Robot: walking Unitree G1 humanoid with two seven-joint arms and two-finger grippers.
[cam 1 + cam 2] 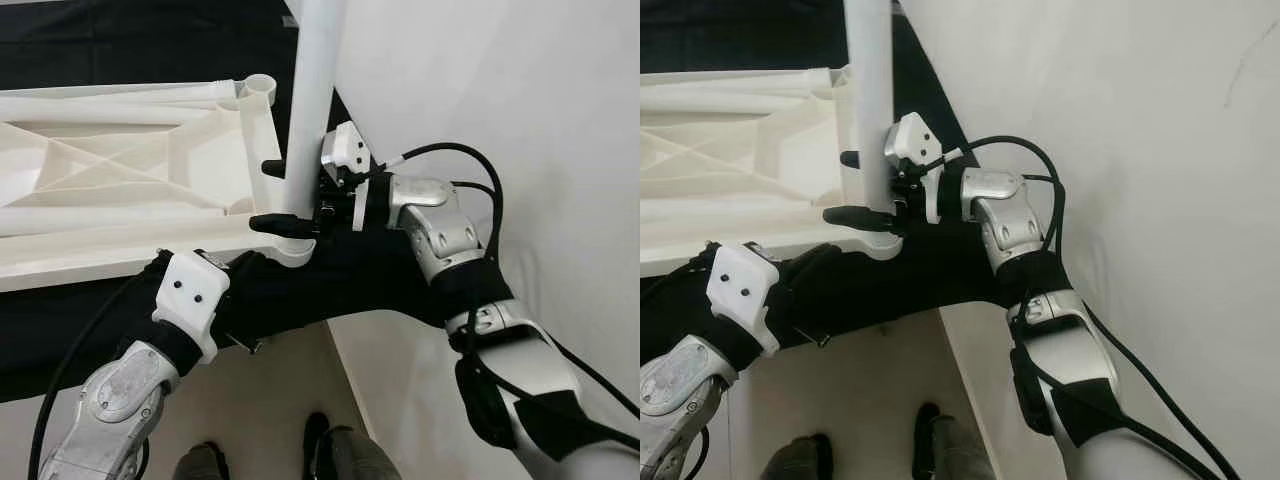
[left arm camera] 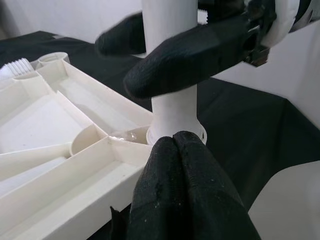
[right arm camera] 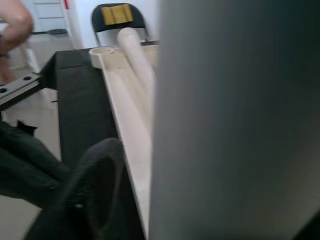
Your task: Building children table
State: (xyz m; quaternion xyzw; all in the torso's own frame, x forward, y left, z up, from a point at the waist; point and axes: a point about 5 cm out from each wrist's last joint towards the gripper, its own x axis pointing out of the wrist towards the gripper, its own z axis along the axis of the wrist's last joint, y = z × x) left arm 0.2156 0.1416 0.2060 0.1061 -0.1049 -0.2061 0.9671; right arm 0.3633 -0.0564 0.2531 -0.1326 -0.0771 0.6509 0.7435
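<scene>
A white table top [image 1: 120,170] lies upside down on a desk [image 1: 100,30] covered in black cloth, filling the upper left of the left eye view, its ribbed underside facing up. A white table leg [image 1: 310,100] stands upright at the top centre of the frame, its lower end seated in the round corner socket [image 1: 292,250] at the near right corner of the table top. The right claw [image 1: 285,195] reaches in from the right and is open around the leg just above the socket, one black finger on each side of it. The left claw [image 2: 182,150] comes up from the lower left, its fingers pressed together with the tips touching the socket's base. At the bottom centre, a person's shoes [image 1: 320,440] stand on the pale floor [image 1: 260,400].
</scene>
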